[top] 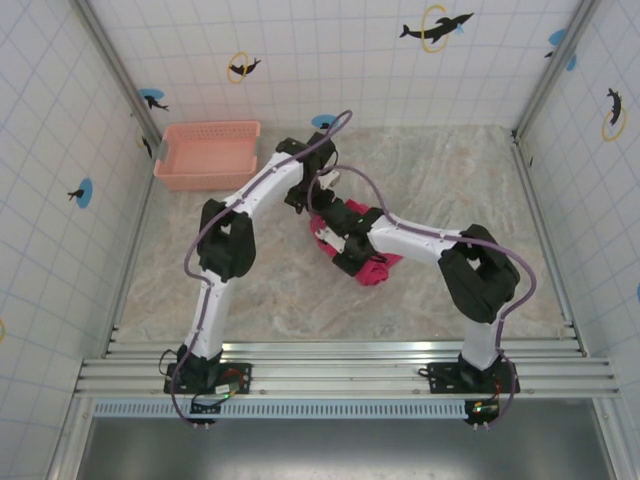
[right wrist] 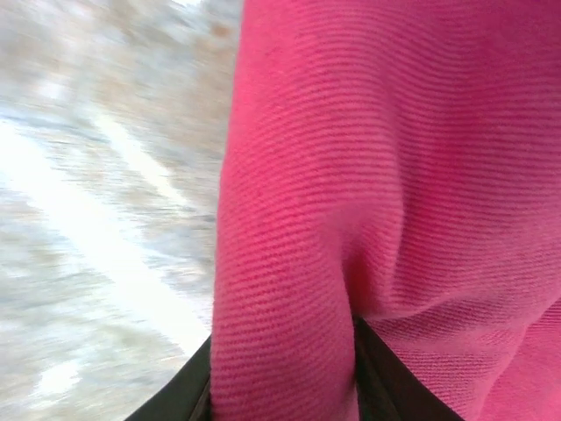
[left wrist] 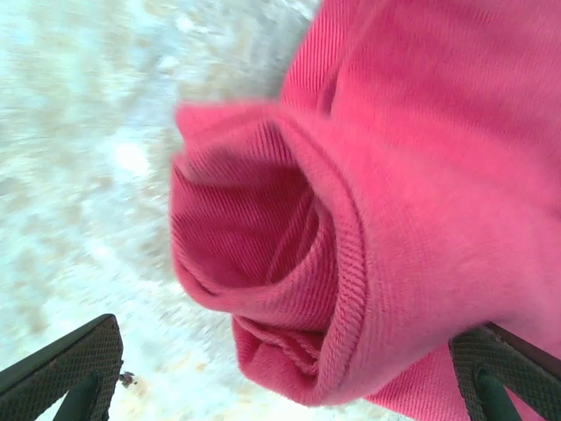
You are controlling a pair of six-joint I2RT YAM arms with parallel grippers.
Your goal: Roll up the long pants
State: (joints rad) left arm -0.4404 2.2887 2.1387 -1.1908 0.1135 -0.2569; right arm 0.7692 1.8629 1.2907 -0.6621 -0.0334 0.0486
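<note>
Long pants (top: 372, 268) bunched mid-frame: right gripper (right wrist: 282, 390) pinches a fold, left gripper (left wrist: 285, 360) gapes wide astride the roll end; advise tight, even turns.

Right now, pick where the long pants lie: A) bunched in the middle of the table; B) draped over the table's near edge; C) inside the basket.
A: the long pants lie bunched in the middle of the table, apart from the basket in the far left corner.
</note>
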